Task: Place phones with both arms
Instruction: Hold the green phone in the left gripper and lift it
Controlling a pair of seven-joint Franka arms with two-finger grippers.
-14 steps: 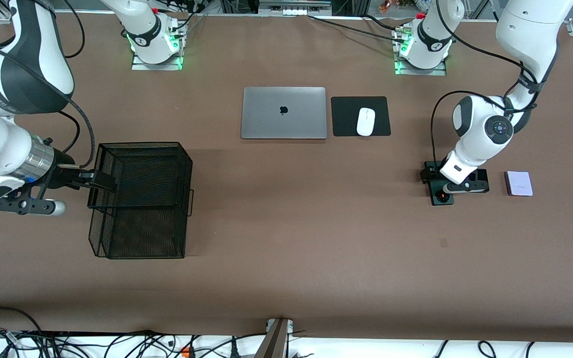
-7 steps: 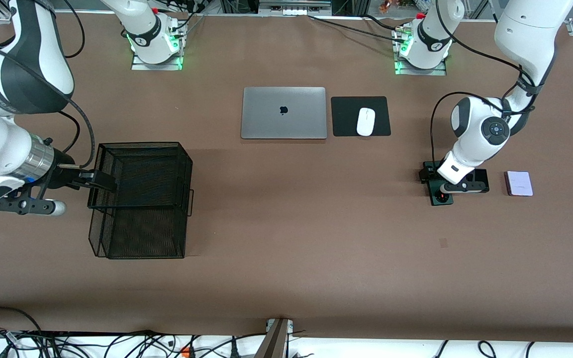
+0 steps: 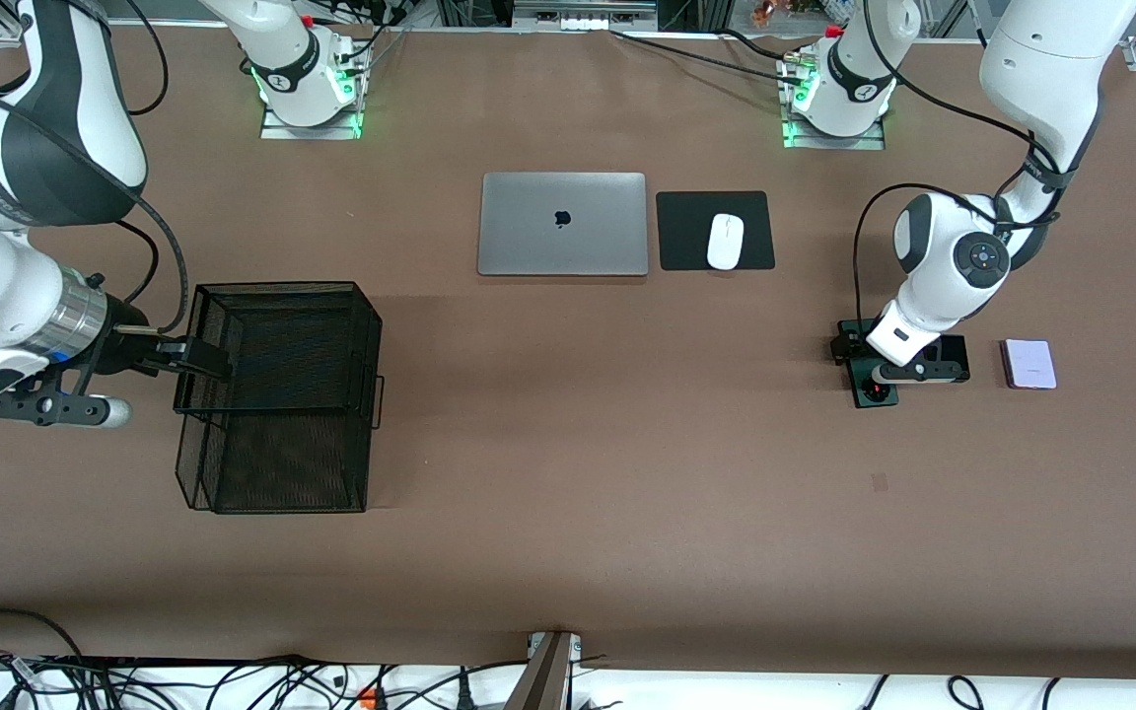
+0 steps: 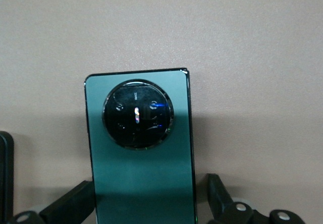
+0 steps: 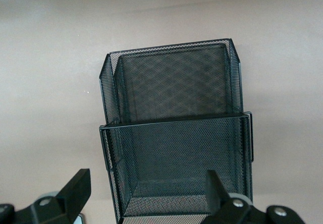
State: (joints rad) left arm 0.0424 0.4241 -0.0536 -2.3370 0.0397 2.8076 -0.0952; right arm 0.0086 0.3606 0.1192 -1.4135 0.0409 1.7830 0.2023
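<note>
The dark-green phone with a round black camera ring lies flat on the table toward the left arm's end. My left gripper is low over it and open. In the left wrist view the phone lies between the two fingers with a gap on the right side only. The small black phone lies beside it, partly under the hand. The pale-lilac phone lies on the table, closer to that end. My right gripper is open and empty high above a black mesh basket.
The mesh basket stands toward the right arm's end; nothing shows inside it. A closed grey laptop and a white mouse on a black pad lie near the robots' bases.
My left arm's wrist has shifted very slightly over the dark-green phone. The right arm and the phones have not moved.
</note>
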